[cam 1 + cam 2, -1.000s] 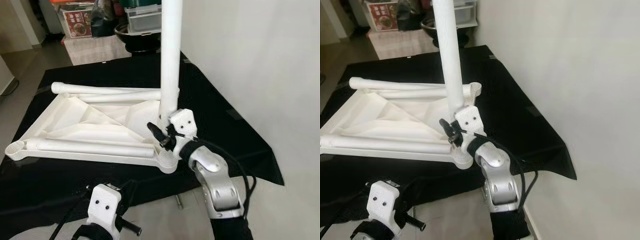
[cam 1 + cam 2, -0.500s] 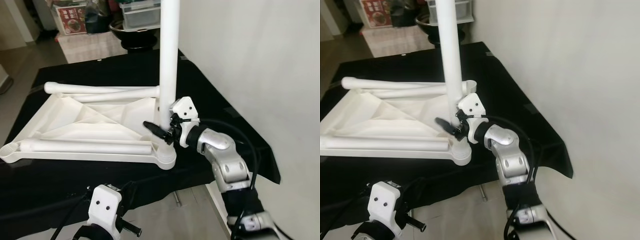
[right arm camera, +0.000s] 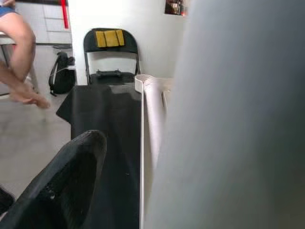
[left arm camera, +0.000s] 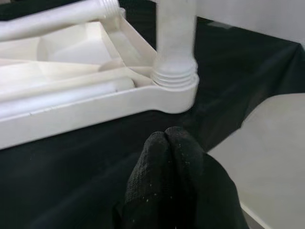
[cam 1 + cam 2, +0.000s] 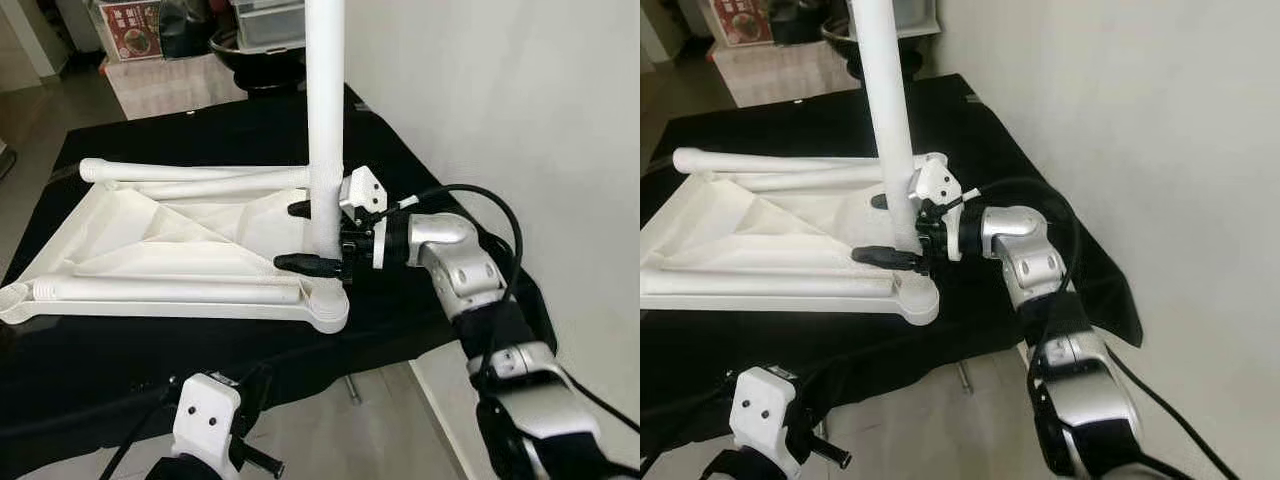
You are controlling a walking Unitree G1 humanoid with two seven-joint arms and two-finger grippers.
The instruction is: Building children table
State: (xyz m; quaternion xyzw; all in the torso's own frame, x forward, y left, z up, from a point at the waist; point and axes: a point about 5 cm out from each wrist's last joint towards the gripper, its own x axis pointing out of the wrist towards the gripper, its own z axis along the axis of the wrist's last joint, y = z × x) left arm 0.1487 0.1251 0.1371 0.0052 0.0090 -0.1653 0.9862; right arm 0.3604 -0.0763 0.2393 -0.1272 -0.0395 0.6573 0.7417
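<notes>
A white tabletop (image 5: 170, 250) lay upside down on a black cloth (image 5: 420, 170) that covered a low surface beside a white wall (image 5: 500, 90). One white leg (image 5: 325, 120) stood upright in the corner socket (image 5: 325, 305) nearest the robot on its right side, rising out of the top of the head views. Three more legs lay flat on the underside of the top: two (image 5: 190, 178) close together along the far edge and one (image 5: 170, 291) along the near edge. The right gripper (image 5: 305, 236) reached in from the right at the base of the upright leg, its wrist level and its two black fingers spread to either side of the leg, one finger (image 5: 305, 263) in front low down near the socket and the other (image 5: 298, 209) behind; I could not tell whether the pads pressed on the leg. In the right wrist view the leg was a pale blur close to the lens, with one finger (image 3: 62, 186) beside it, and a black folding chair (image 3: 110, 57) and a person's bare legs (image 3: 19, 67) showed farther back in the room. The left gripper (image 4: 169, 143) hung low in front of the cloth's near edge, its fingertips pressed together and holding nothing, pointing toward the socket corner (image 4: 176, 88) but well apart from it. Boxes and a dark bowl (image 5: 250, 50) stood on a pale piece of furniture beyond the cloth
</notes>
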